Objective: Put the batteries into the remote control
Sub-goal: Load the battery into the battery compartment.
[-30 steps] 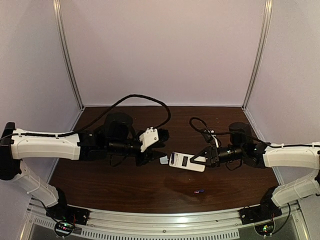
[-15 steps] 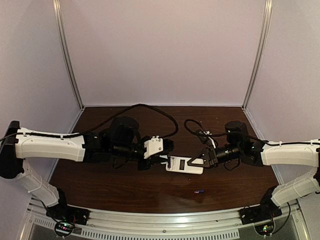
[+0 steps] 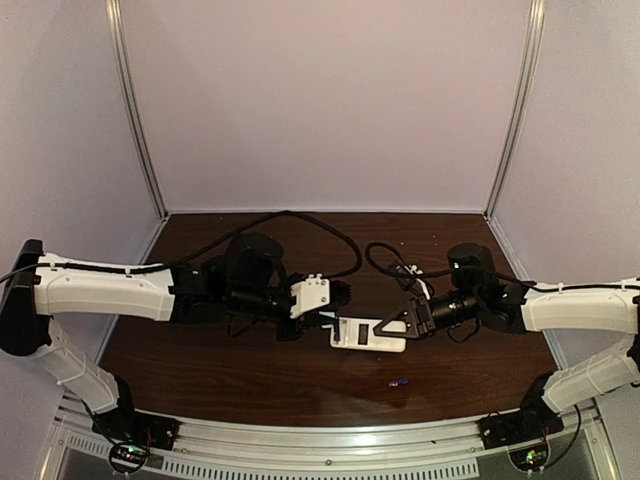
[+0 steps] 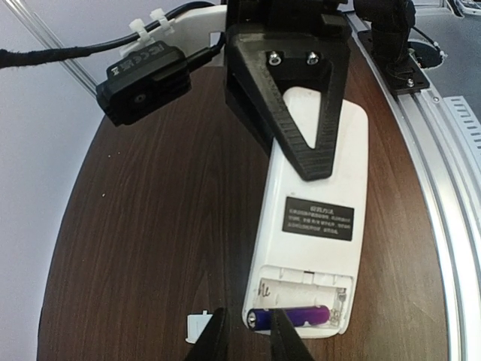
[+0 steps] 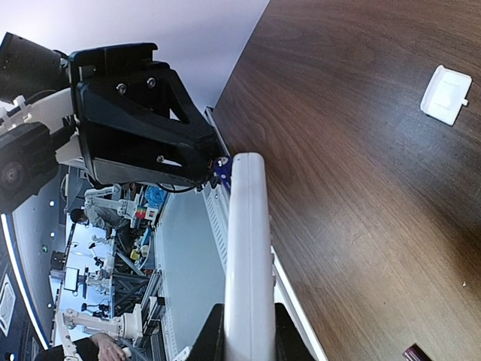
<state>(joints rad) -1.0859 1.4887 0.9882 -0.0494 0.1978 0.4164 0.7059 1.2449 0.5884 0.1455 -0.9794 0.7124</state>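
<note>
The white remote control (image 3: 368, 335) is held back-up well above the table, its battery bay open at the left end. In the left wrist view the remote (image 4: 316, 195) has one purple battery (image 4: 301, 316) in the bay's lower slot, its near end raised over the rim. My left gripper (image 4: 246, 335) has its jaws narrowly apart, straddling that battery end without clamping it. My right gripper (image 5: 248, 342) is shut on the remote's (image 5: 249, 248) other end; one of its fingers (image 4: 308, 120) lies across the remote's back. The second battery (image 3: 399, 382) lies on the table nearer the front.
The small white cover piece (image 4: 197, 327) lies on the table beside the left gripper and also shows in the right wrist view (image 5: 446, 94). The second battery's reddish end (image 5: 415, 352) shows at that view's bottom edge. Black cables (image 3: 300, 215) loop behind both arms.
The right gripper has moved the remote only slightly. The left gripper has come down a little until its fingertips are at the remote's open battery end.
</note>
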